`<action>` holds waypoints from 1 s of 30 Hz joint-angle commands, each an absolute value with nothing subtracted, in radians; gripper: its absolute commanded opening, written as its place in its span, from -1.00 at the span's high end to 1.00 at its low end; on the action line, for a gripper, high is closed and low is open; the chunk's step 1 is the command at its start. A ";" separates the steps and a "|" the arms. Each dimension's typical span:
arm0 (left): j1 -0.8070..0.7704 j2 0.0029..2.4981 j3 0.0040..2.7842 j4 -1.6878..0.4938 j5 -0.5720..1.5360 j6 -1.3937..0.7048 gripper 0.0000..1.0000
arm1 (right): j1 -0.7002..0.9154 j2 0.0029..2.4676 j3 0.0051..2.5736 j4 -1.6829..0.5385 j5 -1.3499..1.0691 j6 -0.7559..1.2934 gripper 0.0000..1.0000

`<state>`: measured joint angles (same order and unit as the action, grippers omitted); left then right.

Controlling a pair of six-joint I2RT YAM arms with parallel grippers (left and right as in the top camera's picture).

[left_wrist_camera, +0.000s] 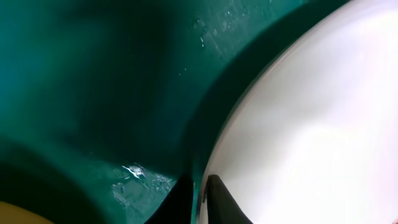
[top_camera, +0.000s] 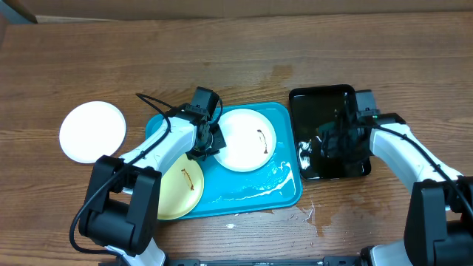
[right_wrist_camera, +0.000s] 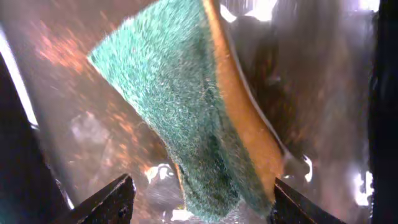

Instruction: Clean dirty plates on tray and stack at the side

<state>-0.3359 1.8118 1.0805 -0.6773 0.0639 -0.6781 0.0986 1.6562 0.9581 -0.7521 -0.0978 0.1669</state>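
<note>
Up close, our left claw (left_wrist_camera: 202, 200) pinches the rim of the white plate (left_wrist_camera: 311, 124) on the blue tray (left_wrist_camera: 93, 81). Our right claw (right_wrist_camera: 205, 202) gapes wide round a green sponge (right_wrist_camera: 186, 112), which the overhead view also partly shows. From above we see a yellow plate (top_camera: 181, 188) at the tray's near corner and a second white plate (top_camera: 92, 131) off beside it

Nothing legible shows in any view. The tray's white plate (top_camera: 247, 144), the other white plate (top_camera: 92, 131), the yellow-green plate (top_camera: 185, 193), the turquoise tray (top_camera: 259, 193), the black tray (top_camera: 321, 100) and the sponge (right_wrist_camera: 186, 112) carry no readable text, label, brand or number.
</note>
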 commanded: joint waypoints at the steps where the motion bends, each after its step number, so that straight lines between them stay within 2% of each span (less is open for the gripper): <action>1: -0.336 1.812 1.074 -0.676 0.009 -0.672 0.69 | 0.096 1.645 0.998 -0.730 -0.106 0.149 -0.34; 6: -0.336 1.812 1.074 -0.677 -0.001 -0.650 0.63 | 0.096 1.646 0.982 -0.673 -0.020 0.149 -0.47; 19: -0.337 1.812 1.073 -0.677 -0.001 -0.635 0.60 | 0.096 1.647 0.918 -0.590 -0.047 0.149 -0.47; 22: -0.337 1.812 1.073 -0.677 -0.001 -0.635 0.60 | 0.098 1.647 0.902 -0.610 -0.094 0.149 -0.45; 26: -0.337 1.812 1.073 -0.677 -0.001 -0.635 0.60 | 0.117 1.646 0.903 -0.678 -0.184 0.149 -0.28; 30: -0.337 1.812 1.073 -0.677 0.000 -0.631 0.60 | 0.150 1.641 0.914 -0.717 -0.130 0.149 -0.15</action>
